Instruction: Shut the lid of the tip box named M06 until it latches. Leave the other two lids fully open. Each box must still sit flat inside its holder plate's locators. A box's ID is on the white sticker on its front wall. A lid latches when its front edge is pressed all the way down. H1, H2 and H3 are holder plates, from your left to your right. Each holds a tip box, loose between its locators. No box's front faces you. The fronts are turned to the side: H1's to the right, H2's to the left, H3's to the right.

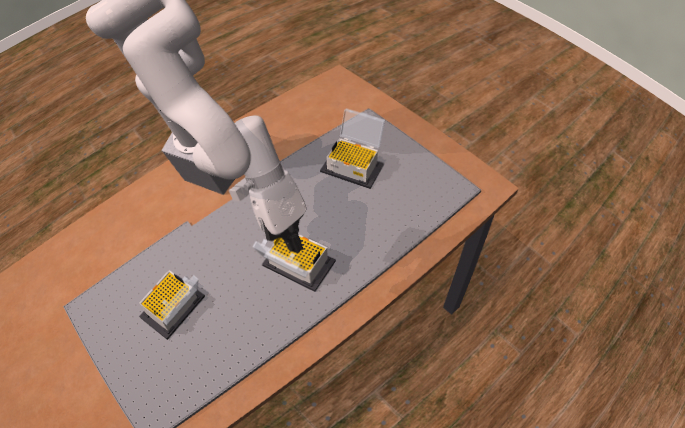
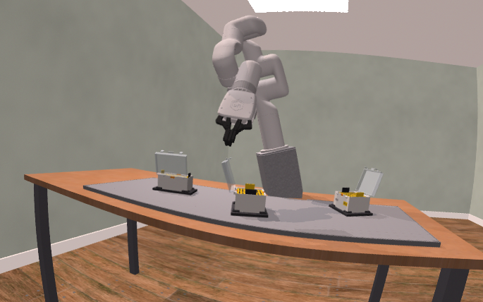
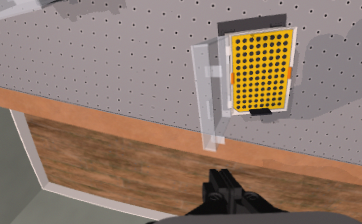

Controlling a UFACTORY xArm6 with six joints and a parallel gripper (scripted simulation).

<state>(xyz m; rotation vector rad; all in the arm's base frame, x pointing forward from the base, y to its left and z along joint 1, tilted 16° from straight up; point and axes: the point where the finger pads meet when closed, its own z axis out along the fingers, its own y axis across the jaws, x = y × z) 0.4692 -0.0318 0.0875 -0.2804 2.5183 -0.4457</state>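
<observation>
Pincer (image 2: 228, 142) is fully closed, fingers pressed together, nothing in it. It hangs well above the middle tip box (image 2: 249, 202), centre of the exterior frame.

Can't read any sticker from here, so whether the middle box is M06 is a guess from where the arm has parked. The other two boxes, left box (image 2: 174, 181) and right box (image 2: 352, 202), have their lids up and nothing near them.

Key relation: the middle box's clear lid (image 2: 228, 173) stands near upright on the box's left side in the exterior view, and its free top edge sits almost directly under the pincer tip, apart from it. In the wrist view the lid (image 3: 208, 95) lies left of the yellow tip grid (image 3: 261, 70), hinge line running top to bottom of the frame, box long axis the same way.

So my read: the push has to come down and across toward the grid, square to the hinge, ending on the front edge at the grid's far side. Off-axis push risks skating the loose box out of its holder plate (image 2: 249, 214) on the table (image 2: 130, 221).
</observation>
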